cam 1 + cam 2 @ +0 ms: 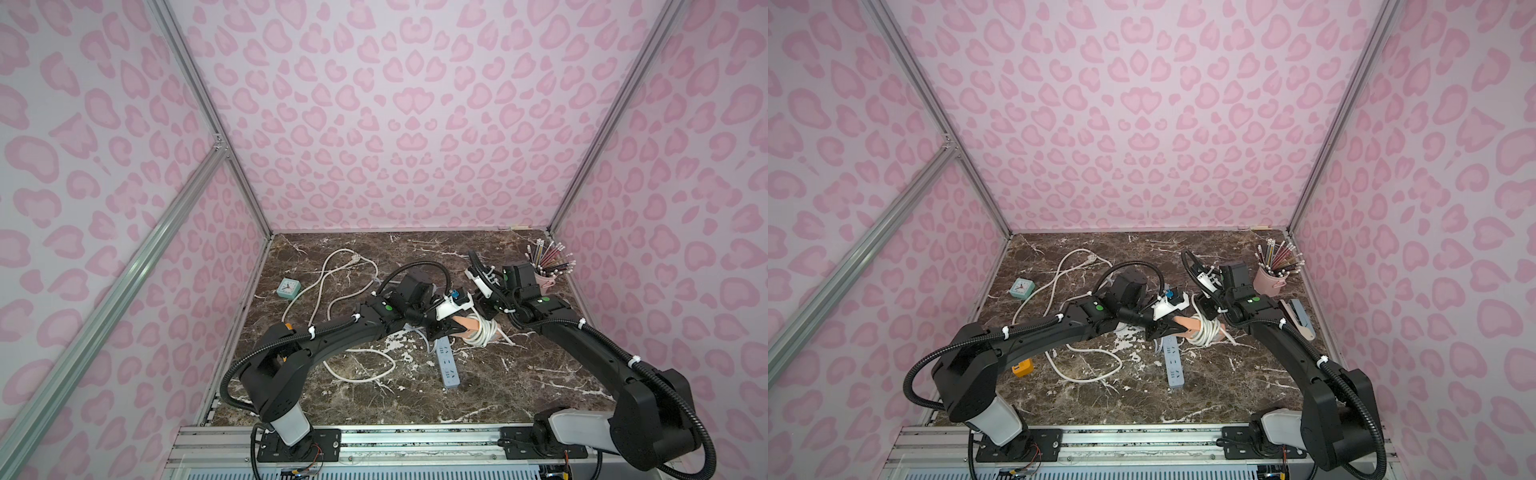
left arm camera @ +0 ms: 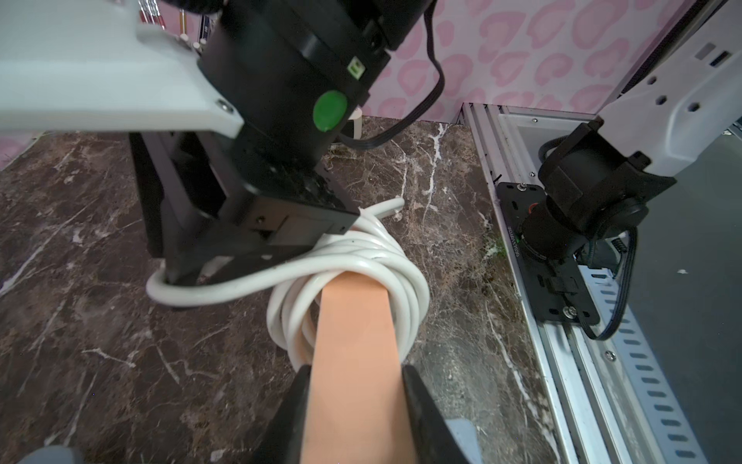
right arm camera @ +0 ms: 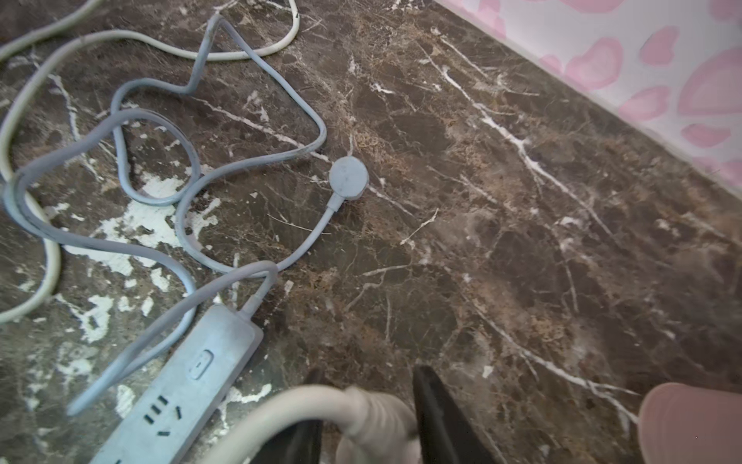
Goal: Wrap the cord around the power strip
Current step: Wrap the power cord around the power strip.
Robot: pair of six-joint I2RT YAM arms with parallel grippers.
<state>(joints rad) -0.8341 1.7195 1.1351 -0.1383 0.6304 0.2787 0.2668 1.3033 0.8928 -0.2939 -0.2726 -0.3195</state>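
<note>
Since wrapping needs room all round, both top views show the peach power strip (image 1: 467, 323) raised clear of the bench (image 1: 498, 395). One end is clamped in the left end effector (image 1: 452, 327), the other end is free so loops can go on. White cord (image 1: 484, 334) sits in several turns round the free half, with the right end effector (image 1: 489, 312) right at the coil. Another white cord trails slack over the bench, plug (image 1: 1090, 259) far back. Little of the peach strip's cord is left to wind, so I'd judge the task well along. A blue-grey strip (image 1: 1173, 368) lies flat below, not involved. Left wrist view: the left fingers (image 2: 417, 393) are closed on the power strip's (image 2: 353, 341) long edges, a firm hold that leaves the flat faces free for the cord (image 2: 361, 249). The right end effector (image 2: 192, 277) has a strand running through its tips, likely to guide the next turn. Right wrist view: the cord (image 3: 373, 405) sits between the right jaws, which stand either side of it. Pinched or loose, cannot tell. The blue-grey strip (image 3: 188, 381) and its own grey lead (image 3: 319, 233) lie on the bench beside.
</note>
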